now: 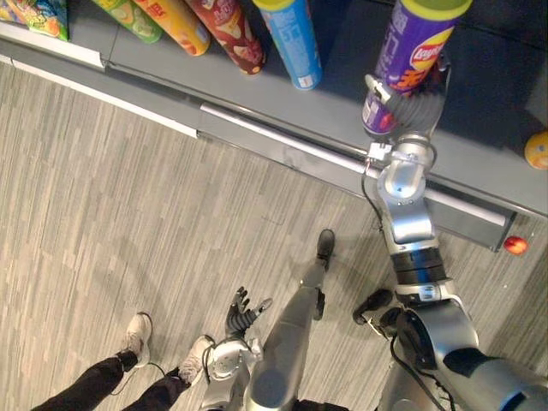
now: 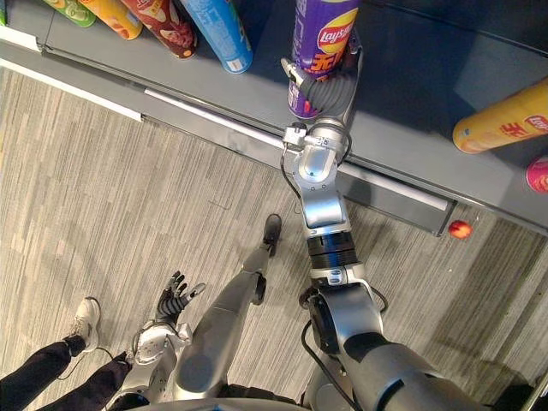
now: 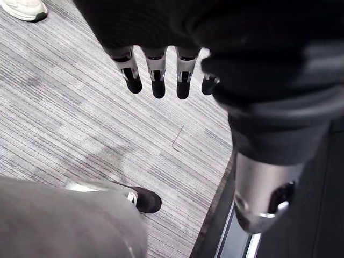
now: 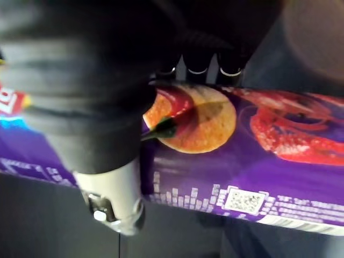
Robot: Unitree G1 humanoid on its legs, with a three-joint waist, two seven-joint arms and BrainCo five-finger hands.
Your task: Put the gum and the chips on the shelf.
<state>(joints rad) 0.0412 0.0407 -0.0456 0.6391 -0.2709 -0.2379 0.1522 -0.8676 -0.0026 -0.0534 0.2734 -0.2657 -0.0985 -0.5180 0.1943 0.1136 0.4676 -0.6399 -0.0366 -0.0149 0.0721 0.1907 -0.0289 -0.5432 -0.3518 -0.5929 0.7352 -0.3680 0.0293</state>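
Right hand (image 1: pixel 417 110) is clamped on the purple chips can (image 1: pixel 413 47), low on the body near its base. In the right wrist view the fingers (image 4: pixel 198 63) curl over the can's side and the thumb (image 4: pixel 115 199) closes from the opposite side, so it's a full wrap. The can stands upright over the dark grey shelf (image 1: pixel 479 128), just past the front edge, lid end away from the hand; can't tell if the base actually touches the shelf. To the left of that hand more chips cans stand in a row on the same shelf: blue can (image 1: pixel 291 38) nearest, then red can (image 1: pixel 227 30), yellow can (image 1: pixel 175 21) and green can (image 1: pixel 133 17) furthest. To the hand's right, well apart, is an orange can (image 2: pixel 505 124), and beyond it a pink round item (image 2: pixel 539 175) at the frame edge; can't tell what that one is. A small red ball (image 1: pixel 515 245) sits lower and to the right of the hand, by the corner of the shelf's front edge. Left hand (image 1: pixel 242 315) hangs low over the grey striped floor (image 1: pixel 171 214), well apart from the shelf, fingers (image 3: pixel 157 80) straight and spread, nothing in it. Just beside that hand, on its left, are a person's white shoes (image 1: pixel 137 338) on the floor.
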